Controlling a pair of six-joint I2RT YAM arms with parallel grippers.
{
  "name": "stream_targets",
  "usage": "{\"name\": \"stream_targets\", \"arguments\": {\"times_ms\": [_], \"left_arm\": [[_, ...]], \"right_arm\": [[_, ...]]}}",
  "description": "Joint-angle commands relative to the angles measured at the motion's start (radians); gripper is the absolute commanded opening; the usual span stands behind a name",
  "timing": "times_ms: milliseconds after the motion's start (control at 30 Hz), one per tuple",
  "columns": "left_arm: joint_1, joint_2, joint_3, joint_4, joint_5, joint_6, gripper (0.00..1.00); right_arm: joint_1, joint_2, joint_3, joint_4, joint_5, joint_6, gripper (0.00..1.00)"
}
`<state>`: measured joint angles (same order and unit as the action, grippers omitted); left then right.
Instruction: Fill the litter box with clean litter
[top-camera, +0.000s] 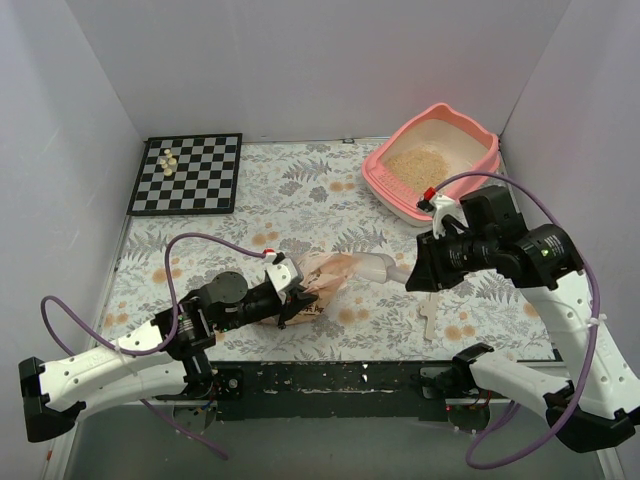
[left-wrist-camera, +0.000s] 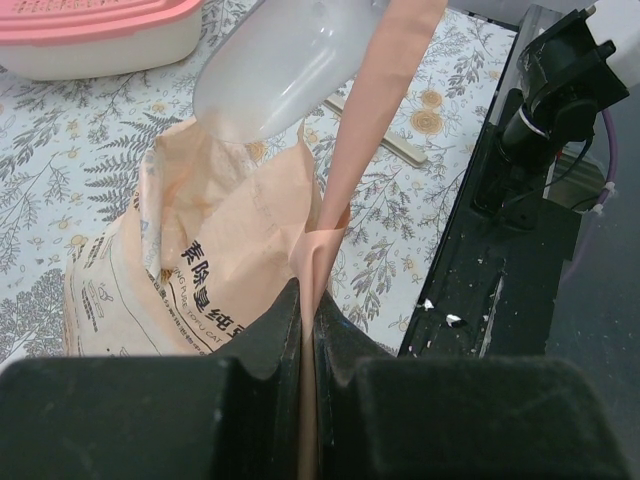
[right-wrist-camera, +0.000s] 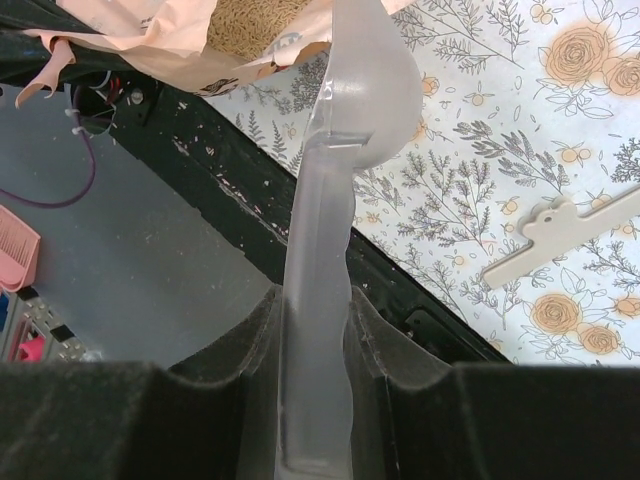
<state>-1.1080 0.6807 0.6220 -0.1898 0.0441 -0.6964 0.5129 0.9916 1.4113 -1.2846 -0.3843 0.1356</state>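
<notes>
The pink litter box (top-camera: 470, 128) stands at the back right and holds a loose pile of beige litter (top-camera: 418, 163). Its rim also shows in the left wrist view (left-wrist-camera: 90, 25). An orange-peach bag (top-camera: 322, 283) lies in the front middle. My left gripper (top-camera: 291, 290) is shut on the bag's top edge (left-wrist-camera: 330, 200). My right gripper (top-camera: 413, 275) is shut on the handle (right-wrist-camera: 318, 250) of a clear plastic scoop (top-camera: 375, 267). The scoop's bowl (left-wrist-camera: 280, 60) is at the bag's open mouth. Tan litter (right-wrist-camera: 255, 25) shows inside the bag.
A black-and-white chessboard (top-camera: 187, 172) with a few pale pieces (top-camera: 168, 160) lies at the back left. A flat beige piece (top-camera: 428, 318) lies on the floral cloth near the front right. White walls close in three sides. The black rail (top-camera: 330, 378) runs along the near edge.
</notes>
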Motion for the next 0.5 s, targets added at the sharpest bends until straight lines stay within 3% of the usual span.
{"name": "stream_targets", "arguments": {"times_ms": [0, 467], "left_arm": [[-0.006, -0.009, 0.050, 0.050, 0.026, -0.008, 0.00], [-0.006, -0.003, 0.024, 0.101, 0.065, -0.005, 0.00]], "right_arm": [[0.010, 0.027, 0.005, 0.044, -0.034, -0.005, 0.01], [0.102, 0.175, -0.040, 0.160, -0.065, 0.007, 0.01]]}}
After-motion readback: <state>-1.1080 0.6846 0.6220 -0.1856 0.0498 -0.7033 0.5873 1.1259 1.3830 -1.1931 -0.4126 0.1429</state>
